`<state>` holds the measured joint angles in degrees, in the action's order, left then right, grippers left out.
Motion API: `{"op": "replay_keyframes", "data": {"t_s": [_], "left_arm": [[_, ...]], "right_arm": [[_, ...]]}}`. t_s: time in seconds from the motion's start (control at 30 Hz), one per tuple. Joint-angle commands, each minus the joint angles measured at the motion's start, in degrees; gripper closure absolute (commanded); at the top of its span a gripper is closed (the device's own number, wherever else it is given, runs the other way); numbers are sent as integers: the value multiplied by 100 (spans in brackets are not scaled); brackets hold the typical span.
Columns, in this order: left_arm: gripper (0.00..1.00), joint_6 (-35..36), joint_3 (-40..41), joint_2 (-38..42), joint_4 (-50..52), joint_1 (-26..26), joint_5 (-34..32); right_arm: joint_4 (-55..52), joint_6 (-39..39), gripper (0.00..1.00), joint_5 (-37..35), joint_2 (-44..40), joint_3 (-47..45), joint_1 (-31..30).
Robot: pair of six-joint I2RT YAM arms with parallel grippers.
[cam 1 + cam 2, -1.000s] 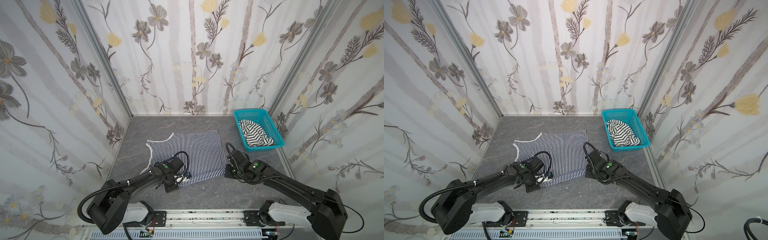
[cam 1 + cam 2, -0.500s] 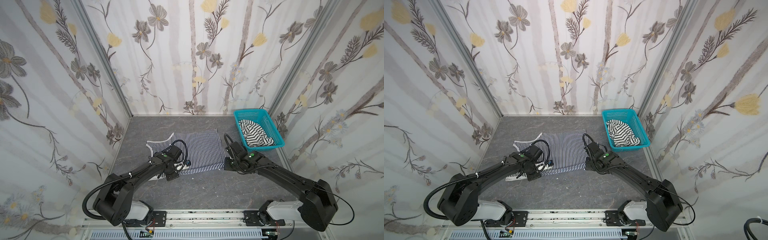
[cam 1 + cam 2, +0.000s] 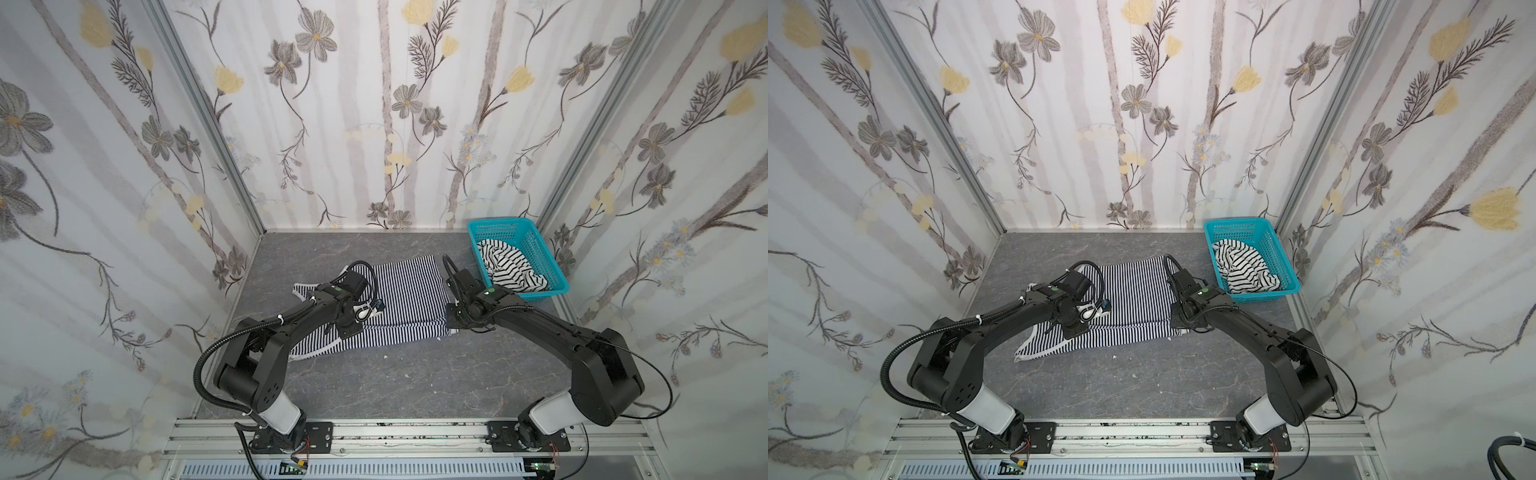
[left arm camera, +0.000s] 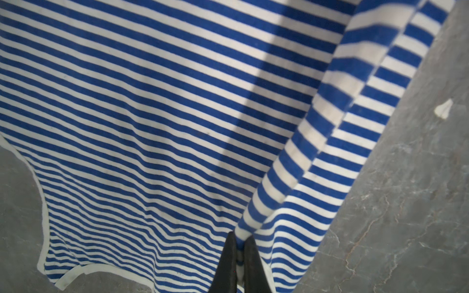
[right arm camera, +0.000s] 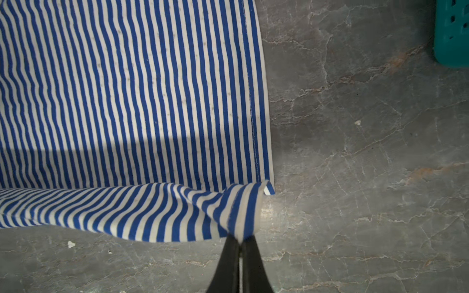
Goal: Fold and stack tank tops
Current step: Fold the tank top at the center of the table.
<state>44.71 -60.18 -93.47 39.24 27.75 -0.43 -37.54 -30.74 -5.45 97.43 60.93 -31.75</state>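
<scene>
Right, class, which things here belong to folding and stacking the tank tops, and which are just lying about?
Job in hand:
- navy top, being folded in half on the table
- black-striped top, crumpled in the basket
- left gripper and right gripper, each shut on the navy top

Lying about:
- basket, teal
- white scrap on the table

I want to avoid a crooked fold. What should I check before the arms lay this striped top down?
1. Left gripper pinching the navy-striped tank top: ok.
2. Right gripper pinching its hem corner: ok.
3. Far half flat on the table: ok.
4. Its shoulder end gathered in: not ok, it trails beside the left arm.
5. Black-striped tank top inside the teal basket, clear: ok.
</scene>
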Motion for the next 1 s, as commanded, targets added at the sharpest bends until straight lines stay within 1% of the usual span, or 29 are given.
{"op": "replay_keyframes", "data": {"t_s": [0.0, 0.13, 0.23, 0.3, 0.5, 0.8, 0.97], "left_arm": [[100, -95, -189, -215, -37, -6, -60], [100, -83, -218, -440, -48, -5, -145], [100, -143, -278, -601, -66, -6, -152], [100, -209, -347, -677, -91, -6, -124], [100, -395, -553, -796, -170, -6, -123], [100, -375, -671, -940, -205, -6, -340], [96, -377, -679, -1110, -215, -4, -499]], "right_arm": [[202, 300, 100, -23, 198, 149, 137], [231, 457, 100, 35, 439, 287, 238], [265, 524, 94, 27, 643, 357, 303], [351, 534, 93, 42, 760, 391, 342], [465, 552, 93, 116, 1001, 562, 393], [435, 646, 93, 80, 989, 543, 492], [449, 714, 86, 119, 1058, 600, 573]]}}
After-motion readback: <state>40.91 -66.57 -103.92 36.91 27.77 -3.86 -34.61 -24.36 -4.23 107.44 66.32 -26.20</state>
